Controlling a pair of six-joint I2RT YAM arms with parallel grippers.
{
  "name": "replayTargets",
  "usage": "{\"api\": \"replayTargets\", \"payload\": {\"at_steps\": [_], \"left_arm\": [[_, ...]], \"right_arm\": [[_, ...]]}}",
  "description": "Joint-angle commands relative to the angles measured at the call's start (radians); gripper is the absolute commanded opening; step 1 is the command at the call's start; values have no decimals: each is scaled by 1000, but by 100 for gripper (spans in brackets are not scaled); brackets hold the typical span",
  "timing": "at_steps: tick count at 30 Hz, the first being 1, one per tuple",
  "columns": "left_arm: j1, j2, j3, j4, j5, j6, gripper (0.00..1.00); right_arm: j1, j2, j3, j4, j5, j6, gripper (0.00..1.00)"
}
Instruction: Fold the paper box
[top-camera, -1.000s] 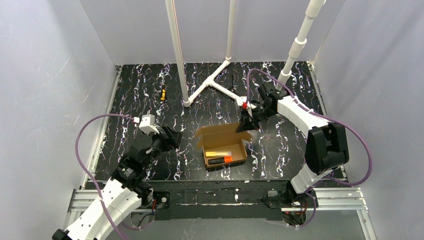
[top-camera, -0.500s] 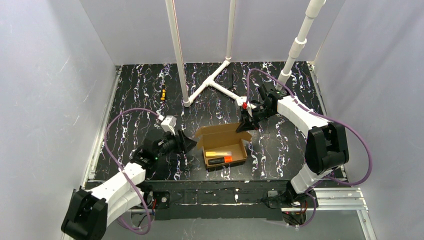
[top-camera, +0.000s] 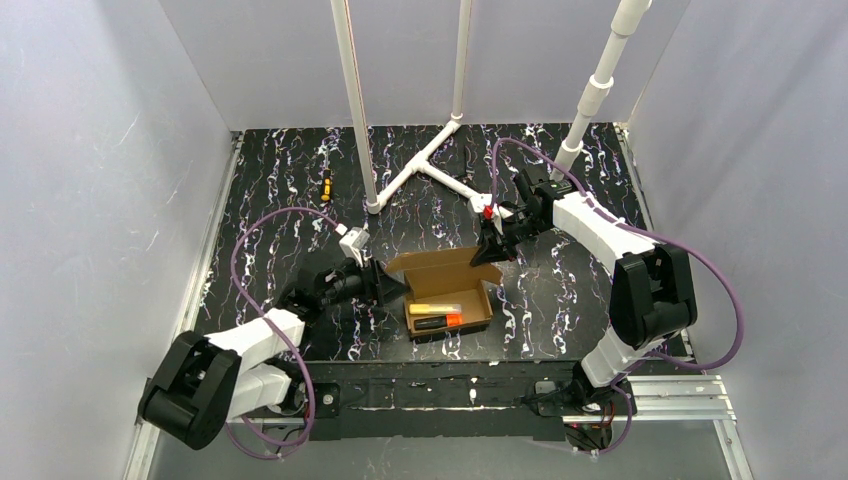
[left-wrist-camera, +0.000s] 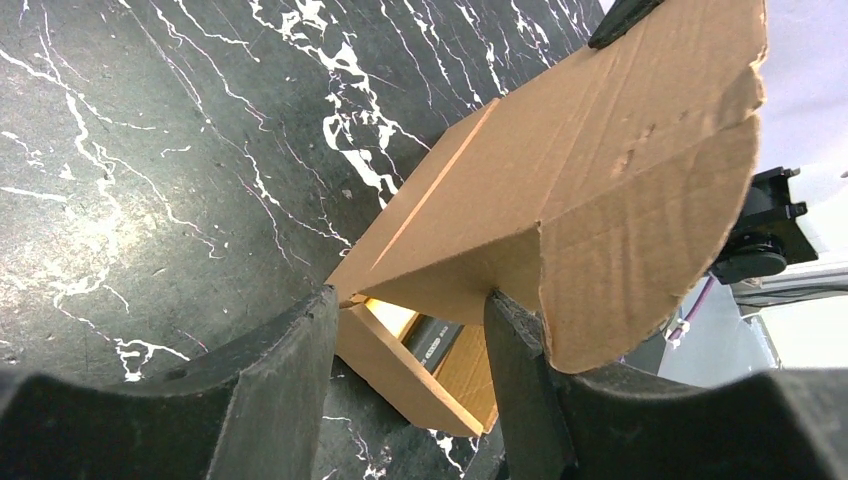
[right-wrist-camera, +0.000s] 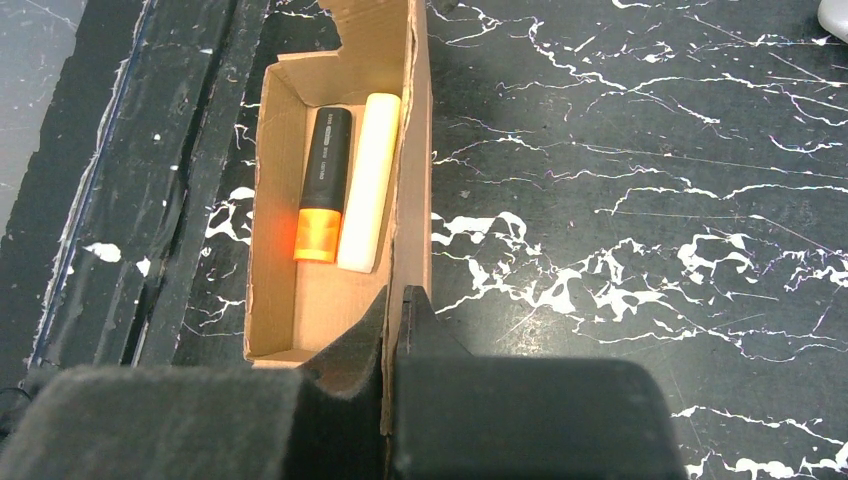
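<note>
Slippage is the main risk here. The paper box (top-camera: 447, 292) sits near the middle of the worktop (top-camera: 570, 300) with its lid raised. If the left end effector (left-wrist-camera: 405, 320) closes or pushes on the rounded side flap (left-wrist-camera: 640, 260) away from its crease, the cardboard could buckle. The box could also skid or twist out of the right end effector (right-wrist-camera: 397, 300). A jolt might also shake the black-and-orange marker (right-wrist-camera: 322, 185) and the pale stick (right-wrist-camera: 368, 180) lying inside. The left arm reaches low and almost level across the worktop, its fingers apart and straddling the box's left end. Whether they touch the cardboard I cannot tell. The right arm bends down from the far side, its fingers pressed together on a cardboard edge at the box's far right corner.
</note>
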Motion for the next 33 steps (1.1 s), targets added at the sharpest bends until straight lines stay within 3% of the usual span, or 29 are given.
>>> {"api": "replayTargets", "payload": {"at_steps": [1, 11, 27, 33], "left_arm": [[2, 18, 22, 99, 1, 22, 53], [2, 119, -17, 311, 46, -14, 42], [3, -129, -160, 338, 11, 206, 61], [2, -72, -155, 354, 95, 221, 64]], "right_arm": [[16, 33, -16, -49, 9, -18, 1], [18, 41, -8, -65, 9, -33, 1], [18, 45, 13, -172, 5, -183, 1], [19, 62, 26, -241, -28, -264, 1]]}}
